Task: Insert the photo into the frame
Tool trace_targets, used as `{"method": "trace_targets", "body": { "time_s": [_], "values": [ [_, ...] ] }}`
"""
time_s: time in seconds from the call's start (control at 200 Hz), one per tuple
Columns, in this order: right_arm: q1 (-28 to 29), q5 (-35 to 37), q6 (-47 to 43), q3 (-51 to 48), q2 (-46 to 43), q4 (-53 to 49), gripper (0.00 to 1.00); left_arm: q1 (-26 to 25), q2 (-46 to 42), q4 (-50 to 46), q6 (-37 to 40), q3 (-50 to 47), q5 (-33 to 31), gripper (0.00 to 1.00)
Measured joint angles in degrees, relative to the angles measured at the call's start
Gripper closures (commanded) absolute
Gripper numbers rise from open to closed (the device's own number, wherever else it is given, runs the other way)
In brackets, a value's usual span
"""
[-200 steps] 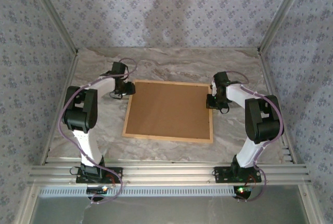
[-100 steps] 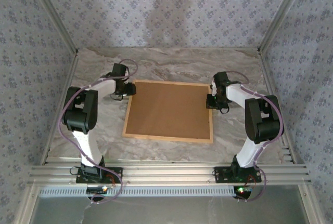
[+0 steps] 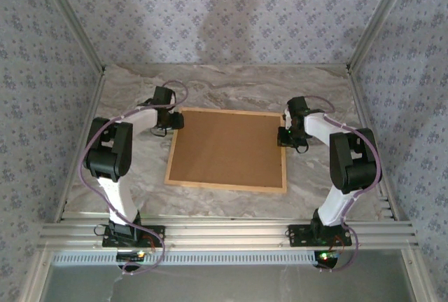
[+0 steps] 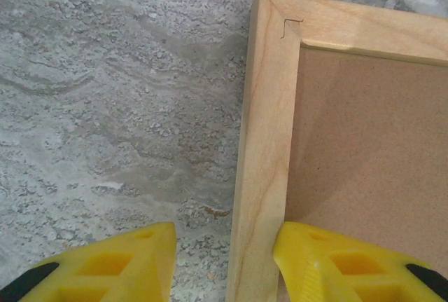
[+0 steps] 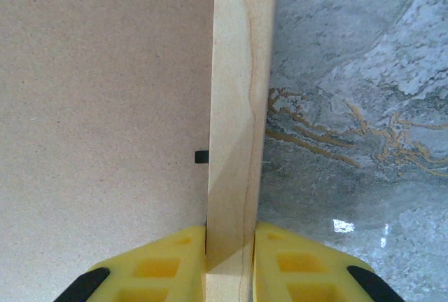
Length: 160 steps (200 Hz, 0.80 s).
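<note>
Right claw (image 5: 231,256): clenched on frame (image 3: 225,149) right rail, brown back up. Left claw (image 4: 224,260): released, straddling left rail near far corner.

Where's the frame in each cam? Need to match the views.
Top external: frame lies flat on the table, brown back up.
Left wrist: its far-left corner and left rail, right of centre; the open left gripper straddles the rail.
Right wrist: its right rail runs up the middle; right gripper shut on it.
Shared landmark: brown backing board against light wood.
</note>
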Motion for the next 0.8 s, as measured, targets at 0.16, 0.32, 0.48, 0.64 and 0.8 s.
{"method": "trace_targets", "body": {
  "time_s": [0.16,0.32,0.48,0.64,0.8],
  "values": [
    [0.0,0.0,0.0,0.2,0.1,-0.1,0.78,-0.3,0.0,-0.2,0.0,0.1,-0.7,0.52],
    [0.0,0.0,0.0,0.4,0.3,-0.4,0.78,-0.3,0.0,-0.6,0.0,0.3,-0.9,0.51],
    [0.0,0.0,0.0,0.5,0.4,-0.5,0.78,-0.3,0.0,-0.7,0.0,0.3,-0.9,0.50],
    [0.0,0.0,0.0,0.6,0.5,-0.6,0.78,-0.3,0.1,-0.7,0.0,0.3,-0.9,0.49],
    [0.0,0.0,0.0,0.6,0.5,-0.6,0.78,-0.4,0.1,-0.7,0.0,0.3,-0.9,0.48]
  ]
}}
